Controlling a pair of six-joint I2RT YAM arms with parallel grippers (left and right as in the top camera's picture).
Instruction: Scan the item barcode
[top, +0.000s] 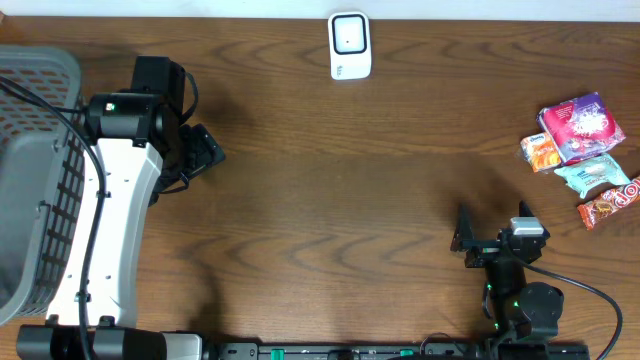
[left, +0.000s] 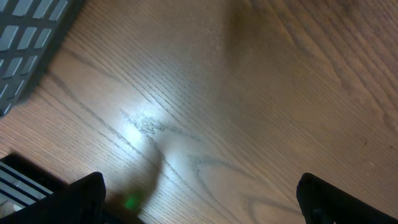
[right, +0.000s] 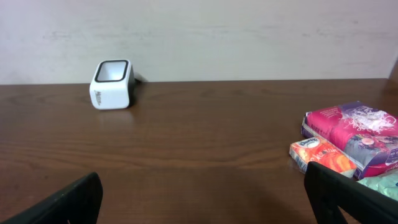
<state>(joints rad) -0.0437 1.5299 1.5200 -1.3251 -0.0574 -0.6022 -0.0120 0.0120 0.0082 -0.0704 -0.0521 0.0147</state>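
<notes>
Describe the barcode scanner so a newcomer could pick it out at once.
On the brown wooden table, look to the middle of the far edge, by the pale wall. The scanner stands there alone, far from the grey basket on the left and the snack packets on the right. It is the only small white box, with a dark-rimmed window.
</notes>
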